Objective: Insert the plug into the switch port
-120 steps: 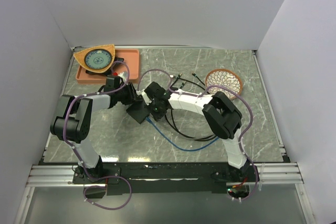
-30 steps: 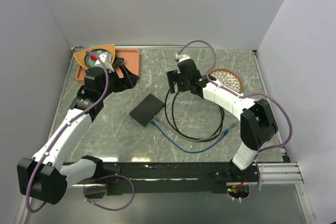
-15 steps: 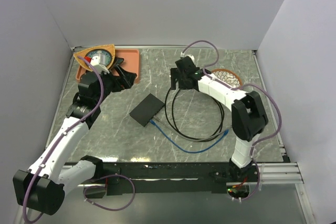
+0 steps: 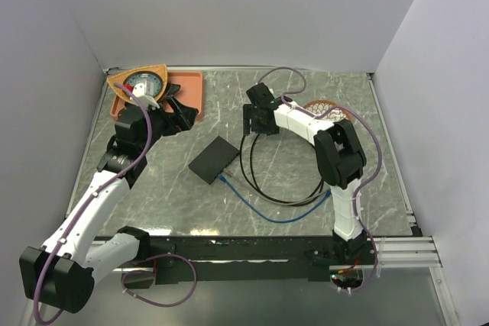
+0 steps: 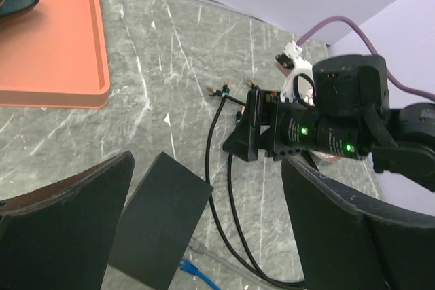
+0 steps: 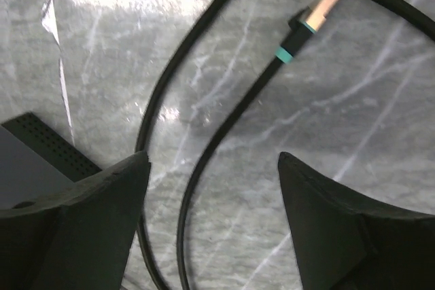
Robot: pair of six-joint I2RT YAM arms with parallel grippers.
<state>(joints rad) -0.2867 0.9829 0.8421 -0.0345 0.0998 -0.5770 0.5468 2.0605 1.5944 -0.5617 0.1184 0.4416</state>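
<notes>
The flat black box (image 4: 214, 159) lies mid-table; its switch port row does not show. A blue cable's plug (image 4: 222, 179) rests against the box's near long edge, and I cannot tell whether it sits in a port. My left gripper (image 4: 186, 114) hangs open above the tray's right end, and its wrist view looks down on the box (image 5: 160, 229) and the blue plug (image 5: 189, 269). My right gripper (image 4: 254, 124) is open just above the table, its fingers either side of a black cable (image 6: 204, 161). That cable's gold-tipped, teal-banded end (image 6: 321, 10) lies ahead of it.
An orange tray (image 4: 191, 89) holding a fan-shaped dish sits at the back left. A patterned bowl (image 4: 336, 112) stands at the back right, partly behind the right arm. The black cable loop (image 4: 252, 181) and the blue cable (image 4: 283, 217) spread right of the box.
The right arm's gripper has moved back and to the right, to a place over the far part of the black cable. The left arm lifted far up from the box toward the tray, then held still.
</notes>
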